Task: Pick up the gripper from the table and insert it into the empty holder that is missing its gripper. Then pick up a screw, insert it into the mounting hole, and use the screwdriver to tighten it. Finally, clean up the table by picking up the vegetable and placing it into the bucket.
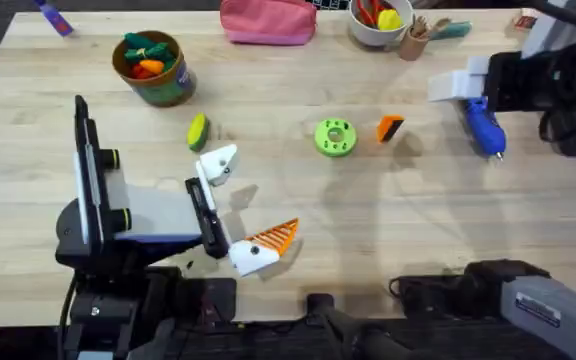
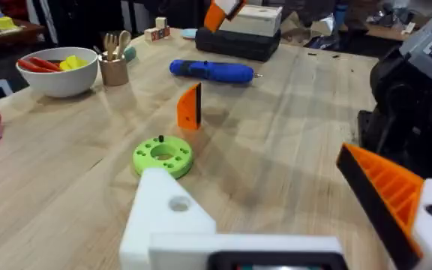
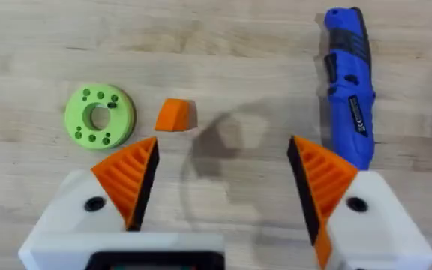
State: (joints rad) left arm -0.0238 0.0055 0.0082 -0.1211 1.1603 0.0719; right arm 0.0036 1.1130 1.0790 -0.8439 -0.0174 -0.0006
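The orange ribbed gripper (image 1: pixel 390 128) (image 2: pixel 190 106) (image 3: pixel 175 115) lies loose on the table (image 1: pixel 368 230), just right of a green disc (image 1: pixel 335 137) (image 3: pixel 100 116). The blue screwdriver (image 1: pixel 485 127) (image 3: pixel 349 82) lies farther right. My right gripper (image 3: pixel 222 150) (image 1: pixel 458 85) hovers open above them, both its fingers orange-tipped. My left gripper (image 1: pixel 246 200) (image 2: pixel 250 169) is open near the front left. One of its fingers is the bare white holder (image 1: pixel 218 162) (image 2: pixel 167 214); the other carries an orange tip (image 1: pixel 273 236). The yellow-green vegetable (image 1: pixel 198 131) lies beside the holder. The olive bucket (image 1: pixel 153 68) stands at the back left.
A small dark screw (image 2: pixel 160 139) stands in the green disc (image 2: pixel 163 154). At the back edge are a pink pouch (image 1: pixel 268 20), a white bowl (image 1: pixel 380 20) (image 2: pixel 58 71) and a cup of wooden utensils (image 1: pixel 415 40). Toy vegetables fill the bucket.
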